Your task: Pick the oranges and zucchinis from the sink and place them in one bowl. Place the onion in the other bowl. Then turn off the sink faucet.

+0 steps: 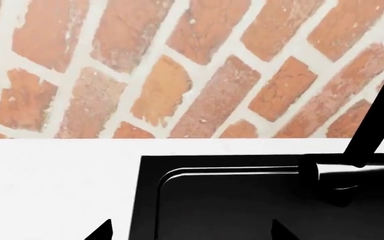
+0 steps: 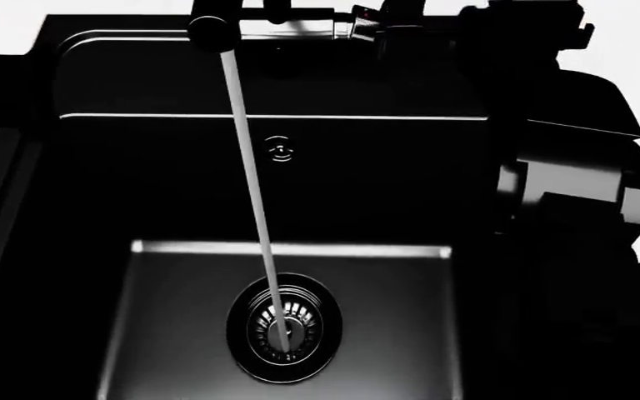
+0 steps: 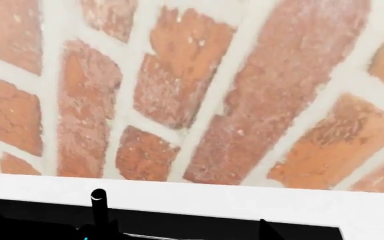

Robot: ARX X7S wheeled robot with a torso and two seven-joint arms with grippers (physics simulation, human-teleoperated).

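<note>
Sink [image 2: 187,325]: deep black basin, seen from above in the head view, no fruit or vegetable visible inside; round ribbed metal drain [image 2: 284,327] set in its floor. Sink faucet [image 2: 287,25]: dark horizontal spout with a silver section, at the far rim of the basin, running; a thin pale stream of water [image 2: 251,175] falls from the spout end onto the drain. Right arm [image 2: 570,192]: large dark mass along the right side of the basin, reaching up toward the faucet base; its gripper [image 3: 178,230] shows only as dark fingertips at the edge of the right wrist view, spread well apart, grasping nothing. Left gripper [image 1: 188,231]: two dark fingertips apart over the basin's corner, released. Brick wall [image 1: 178,65]: red-orange bricks with pale mortar, behind a white countertop [image 1: 52,185]. Oranges, zucchinis, onion and both bowls: not in view
</note>
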